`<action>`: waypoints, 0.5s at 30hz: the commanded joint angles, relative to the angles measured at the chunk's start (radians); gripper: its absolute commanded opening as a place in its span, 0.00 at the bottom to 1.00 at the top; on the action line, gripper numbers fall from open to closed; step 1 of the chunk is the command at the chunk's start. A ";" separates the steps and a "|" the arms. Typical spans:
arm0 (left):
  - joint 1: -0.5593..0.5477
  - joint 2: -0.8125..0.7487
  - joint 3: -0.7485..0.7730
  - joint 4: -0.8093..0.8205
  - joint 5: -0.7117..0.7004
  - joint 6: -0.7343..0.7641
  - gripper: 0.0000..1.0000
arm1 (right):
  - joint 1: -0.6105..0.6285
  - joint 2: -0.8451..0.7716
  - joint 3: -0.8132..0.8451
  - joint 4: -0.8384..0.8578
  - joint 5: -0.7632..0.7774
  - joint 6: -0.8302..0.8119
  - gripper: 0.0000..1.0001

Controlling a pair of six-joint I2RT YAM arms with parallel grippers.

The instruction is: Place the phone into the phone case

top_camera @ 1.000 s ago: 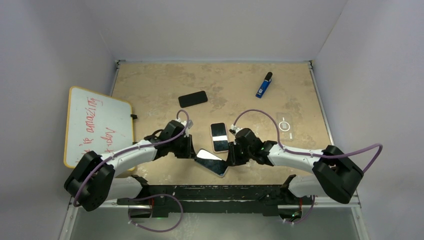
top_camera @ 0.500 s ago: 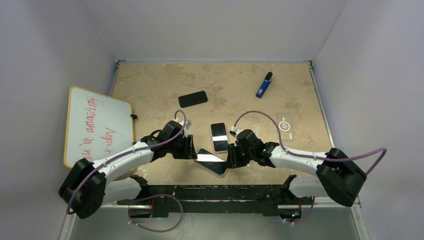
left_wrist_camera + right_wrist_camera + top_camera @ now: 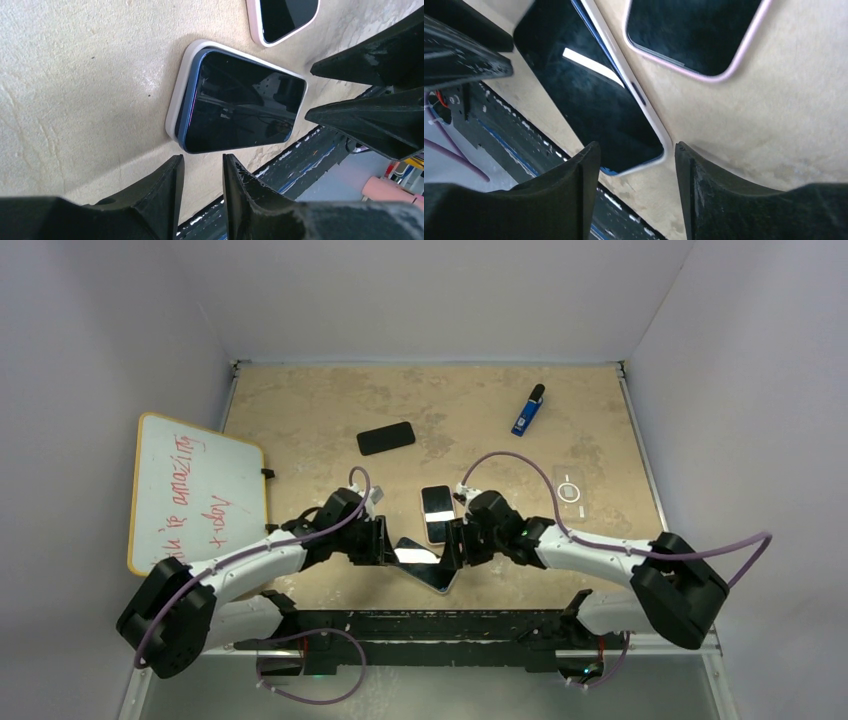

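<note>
A dark-screened phone (image 3: 425,562) with a blue edge lies in a white phone case (image 3: 177,95) near the table's front edge. Its blue edge shows above the case rim on one long side. My left gripper (image 3: 388,545) stands at the phone's left end, open, with nothing between its fingers (image 3: 202,157). The right gripper (image 3: 455,550) is at the phone's right end, also open and empty (image 3: 638,146), one corner of the phone (image 3: 589,100) and case (image 3: 644,107) just ahead of its fingertips. Neither gripper holds the phone.
A second phone in a pink case (image 3: 437,512) lies just behind the first. Farther back are a black phone (image 3: 386,437) and a blue marker (image 3: 527,411). A clear case with a white ring (image 3: 570,490) lies right. A whiteboard (image 3: 195,490) overhangs the left edge.
Both grippers have opened wider at the two ends of the phone. The right gripper has shifted slightly left and back; the phone has stayed where it was.
</note>
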 commanded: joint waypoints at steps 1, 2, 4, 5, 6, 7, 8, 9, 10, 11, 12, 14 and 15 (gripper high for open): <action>-0.005 0.021 -0.015 0.087 0.017 -0.027 0.34 | -0.007 0.086 0.081 0.048 -0.014 -0.074 0.60; -0.006 0.029 -0.019 0.099 0.015 -0.028 0.33 | -0.007 0.111 0.089 0.057 -0.025 -0.081 0.61; -0.004 0.048 -0.021 0.118 0.009 -0.029 0.30 | -0.007 0.157 0.105 0.077 -0.057 -0.097 0.61; -0.006 0.060 -0.019 0.124 0.010 -0.030 0.29 | -0.007 0.176 0.114 0.084 -0.073 -0.098 0.61; -0.004 0.069 -0.017 0.129 0.011 -0.029 0.27 | -0.007 0.193 0.121 0.089 -0.090 -0.100 0.61; -0.004 0.077 -0.015 0.133 0.010 -0.031 0.26 | -0.007 0.206 0.127 0.095 -0.102 -0.100 0.61; -0.005 0.082 -0.013 0.138 0.011 -0.032 0.24 | -0.007 0.216 0.133 0.103 -0.114 -0.098 0.61; -0.004 0.086 -0.012 0.142 0.010 -0.033 0.23 | -0.007 0.222 0.138 0.108 -0.124 -0.093 0.61; -0.004 0.089 -0.010 0.145 0.010 -0.032 0.22 | -0.007 0.226 0.138 0.116 -0.145 -0.083 0.61; -0.004 0.090 -0.010 0.145 0.009 -0.030 0.21 | -0.007 0.225 0.133 0.130 -0.172 -0.070 0.60; -0.004 0.089 -0.011 0.146 0.007 -0.029 0.20 | -0.007 0.220 0.127 0.144 -0.187 -0.057 0.60; -0.003 0.081 -0.026 0.149 0.000 -0.032 0.18 | -0.006 0.204 0.107 0.177 -0.220 -0.023 0.59; -0.004 0.072 -0.039 0.155 -0.001 -0.033 0.18 | -0.007 0.195 0.095 0.198 -0.228 -0.003 0.59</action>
